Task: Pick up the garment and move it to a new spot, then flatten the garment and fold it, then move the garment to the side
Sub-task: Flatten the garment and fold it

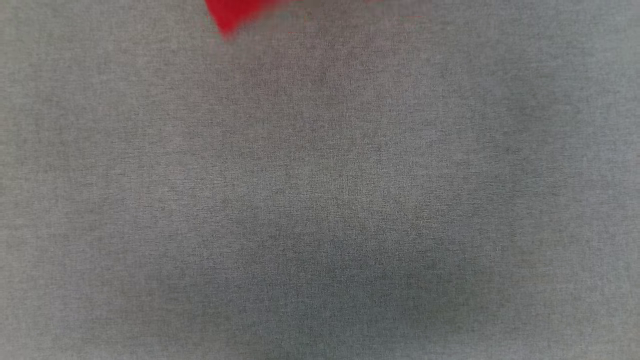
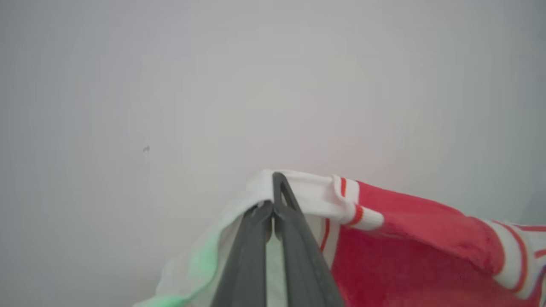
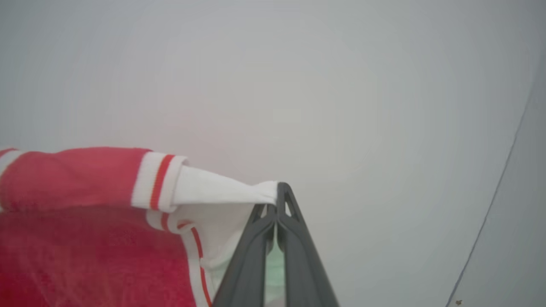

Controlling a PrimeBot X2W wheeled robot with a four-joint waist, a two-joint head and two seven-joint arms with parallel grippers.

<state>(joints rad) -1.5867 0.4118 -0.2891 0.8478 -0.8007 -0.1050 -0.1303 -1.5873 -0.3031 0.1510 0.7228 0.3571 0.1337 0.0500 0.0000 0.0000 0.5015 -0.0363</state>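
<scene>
Both arms have the garment (image 2: 409, 238) in their grip. The left end effector (image 2: 273, 204) is shut tight, its two dark fingers (image 2: 298, 256) pressed together on a bunched fold of the white lining right at the tips. From there the cloth runs off to the right of the left wrist view. First comes a white band of trim with thin red stripes, then the red body of the jersey sagging below, and another striped band at the far right edge. A faint green tinge shows on the white fabric low down beside the fingers.

The right end effector (image 3: 276, 209) is closed just as firmly, pinching a twisted tail of white cloth at its tips. In the right wrist view the jersey spreads away to the left: a striped cuff of trim, then red fabric drooping underneath.

Behind both grips there is a plain pale background (image 3: 298, 85), with a thin dark line (image 3: 490, 204) slanting down the right side of the right wrist view.

Looking down from the head, I see a grey woven surface (image 1: 320, 200), and a blurred red corner of the jersey pokes in at the far edge, a little left of centre. I cannot tell whether that corner touches the surface.
</scene>
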